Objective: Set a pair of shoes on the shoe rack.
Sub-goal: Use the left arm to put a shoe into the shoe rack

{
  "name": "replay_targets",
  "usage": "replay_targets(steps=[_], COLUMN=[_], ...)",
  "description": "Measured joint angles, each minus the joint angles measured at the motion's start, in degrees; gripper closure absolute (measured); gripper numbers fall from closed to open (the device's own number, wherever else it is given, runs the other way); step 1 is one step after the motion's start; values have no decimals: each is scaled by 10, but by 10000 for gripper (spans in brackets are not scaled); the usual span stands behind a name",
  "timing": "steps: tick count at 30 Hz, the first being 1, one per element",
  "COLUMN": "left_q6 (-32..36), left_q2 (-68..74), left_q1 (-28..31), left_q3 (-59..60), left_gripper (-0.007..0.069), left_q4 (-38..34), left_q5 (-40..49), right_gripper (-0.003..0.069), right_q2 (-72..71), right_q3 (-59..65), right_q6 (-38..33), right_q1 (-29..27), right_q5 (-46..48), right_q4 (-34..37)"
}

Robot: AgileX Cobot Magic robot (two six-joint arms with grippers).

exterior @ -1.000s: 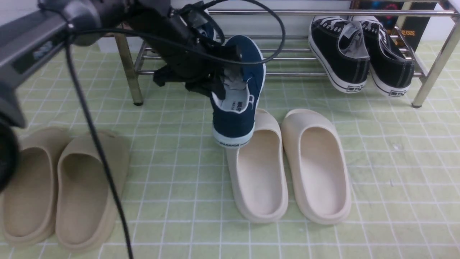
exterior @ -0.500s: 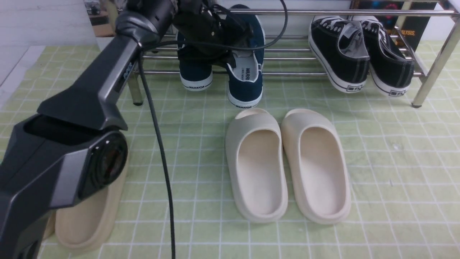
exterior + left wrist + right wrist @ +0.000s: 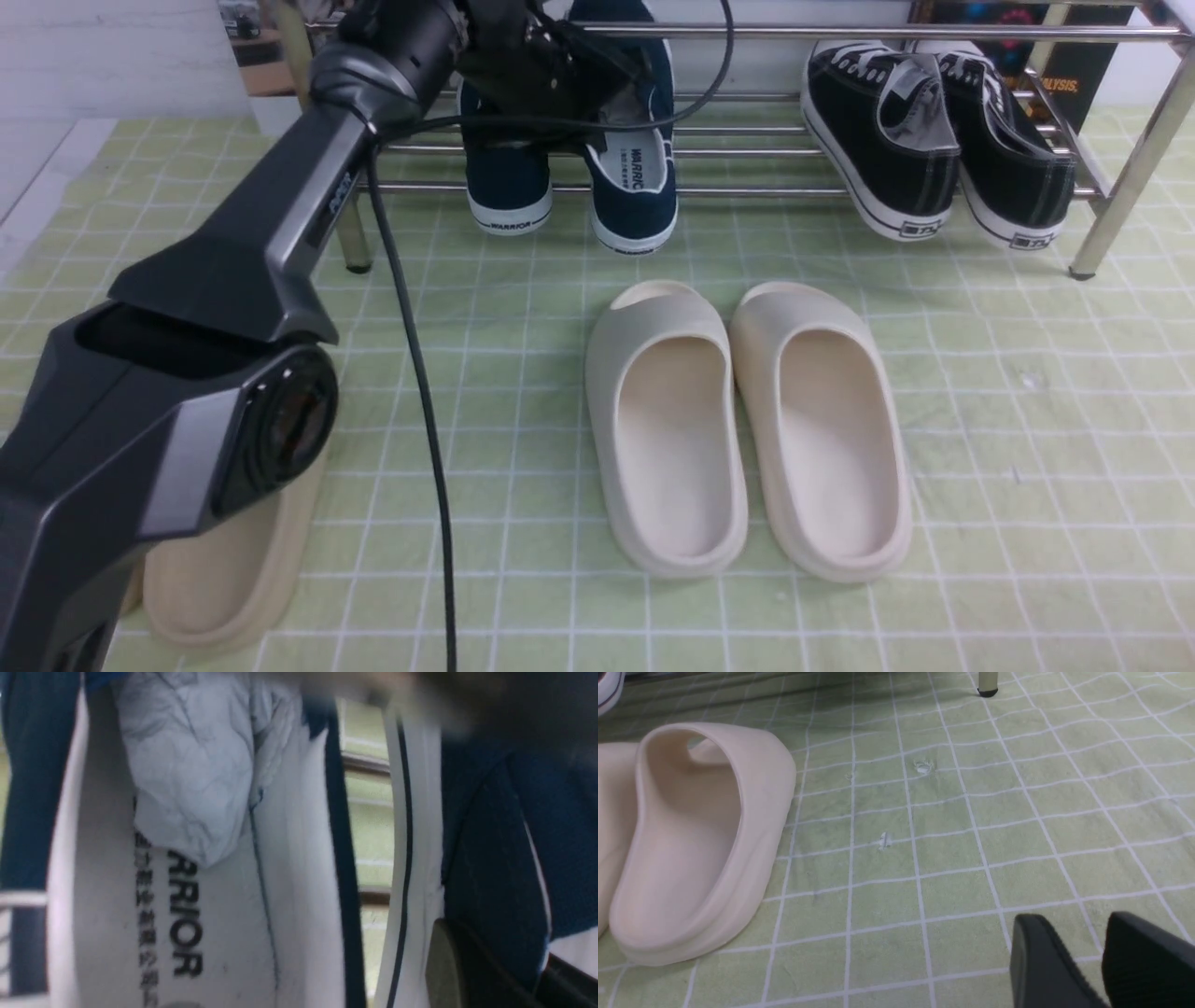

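From my station, the left arm [image 3: 187, 261] covers much of the left end of the shoe rack [image 3: 766, 192]. The task's two navy sneakers are at its lower shelf, toward that end, heels projecting past the front edge. The outer sneaker [image 3: 509, 191] is half hidden by the arm; the inner sneaker [image 3: 639, 210] has its toe cut off by the frame. My left gripper [image 3: 518, 966] is closed on the inner sneaker's side wall, though a dark blur hides part of that view. I can't tell whether the rods carry that sneaker's weight.

My right gripper [image 3: 1078, 938] stands open over the floor [image 3: 878, 882], its fingers cut off by the frame. Black sneakers [image 3: 882, 149] sit at the rack's right end. Cream slides [image 3: 677, 448] stand in front of the rack; beige slides [image 3: 224, 588] are mostly behind the arm.
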Motion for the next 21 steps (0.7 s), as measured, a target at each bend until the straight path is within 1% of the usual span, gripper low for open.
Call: replay_targets(steps=[4,10,11,13,15,16,17,18,20,21], left_q6=[0,31,37,44,46,49,50,54,63,66], left_q2=[3,8,8,8,8,8,8,8,8,6], left_q1=[0,-1,-1,-1,-1,-1,-1,-1,-1,-1], left_q3=[0,0,0,0,0,-1,-1,-1,-2,-3], left_gripper=[614,607,596,563,500,452,443,375,301,279], left_q4=[-11,-11,-11,-11,-12,-12,-12,-13,-14,-15], left_q5=[34,16,13,11,6,1,1,-4,-19,-28], right_gripper=[419,419,419,419,419,419,419,419,419,419], right_q2=[0,0,0,0,0,0,0,0,0,0], right_q3=[0,0,0,0,0,0,0,0,0,0], right_q6=[0,0,0,0,0,0,0,0,0,0], right_q1=[0,0,0,0,0,0,0,0,0,0], right_q5=[0,0,0,0,0,0,0,0,0,0], right_q4=[0,0,0,0,0,0,0,0,0,0])
